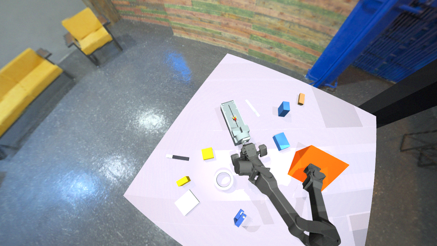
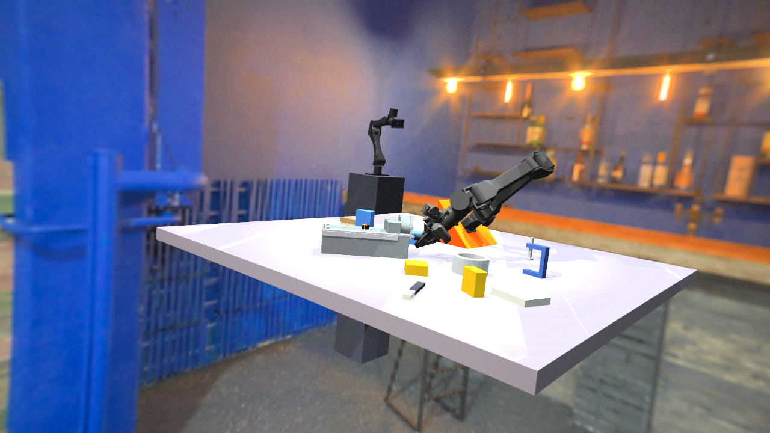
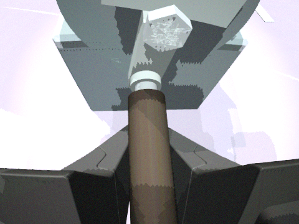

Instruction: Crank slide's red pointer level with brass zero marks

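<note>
The grey machine [image 1: 229,110] [image 2: 358,245] stands on the table, its round housing toward my arm. The red pointer [image 1: 235,119] sits on the slide close beside the yellow brass marks [image 1: 233,118]; they are too small to tell whether they are level. In the wrist view the crank's hex hub [image 3: 167,31] is at the top, and the crank arm runs down from it to the brown handle [image 3: 149,137]. My gripper [image 3: 144,131] is shut on that handle, with a dark finger on each side. The fingertips are hidden in the top view.
A light blue block [image 1: 281,141] and an orange wedge [image 1: 331,165] are right of the gripper in the top view. A yellow block [image 1: 207,153] and a white ring [image 1: 216,185] lie left of it. A blue clamp [image 1: 239,218] [image 2: 545,261] stands farther off.
</note>
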`<state>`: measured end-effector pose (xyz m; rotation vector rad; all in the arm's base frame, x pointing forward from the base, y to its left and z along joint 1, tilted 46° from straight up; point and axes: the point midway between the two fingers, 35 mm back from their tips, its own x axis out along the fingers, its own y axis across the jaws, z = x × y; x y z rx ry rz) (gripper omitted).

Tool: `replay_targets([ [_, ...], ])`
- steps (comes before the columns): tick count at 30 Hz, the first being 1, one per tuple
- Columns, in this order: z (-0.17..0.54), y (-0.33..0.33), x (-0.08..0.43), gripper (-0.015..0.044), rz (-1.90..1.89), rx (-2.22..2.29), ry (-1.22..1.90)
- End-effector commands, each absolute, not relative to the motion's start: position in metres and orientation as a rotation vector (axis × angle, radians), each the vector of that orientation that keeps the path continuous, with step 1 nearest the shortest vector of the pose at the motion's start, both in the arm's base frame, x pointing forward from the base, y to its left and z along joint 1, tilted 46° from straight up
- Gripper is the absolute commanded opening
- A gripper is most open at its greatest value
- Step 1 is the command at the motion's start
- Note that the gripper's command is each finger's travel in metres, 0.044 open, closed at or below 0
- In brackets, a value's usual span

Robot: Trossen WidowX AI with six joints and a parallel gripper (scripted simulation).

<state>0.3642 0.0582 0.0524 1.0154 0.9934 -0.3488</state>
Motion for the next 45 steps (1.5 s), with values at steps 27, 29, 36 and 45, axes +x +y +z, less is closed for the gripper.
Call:
replay_targets([
  [27, 0.061, 0.0623, 0.3711, 0.0, -0.329, 1.021, 0.978],
  [29, 0.0612, 0.0623, 0.3712, 0.0, -0.329, 1.021, 0.978],
  [36, 0.0617, 0.0624, 0.3714, 0.0, -0.329, 1.021, 0.978],
  [45, 0.0625, 0.0625, 0.3718, 0.0, -0.329, 1.021, 0.978],
])
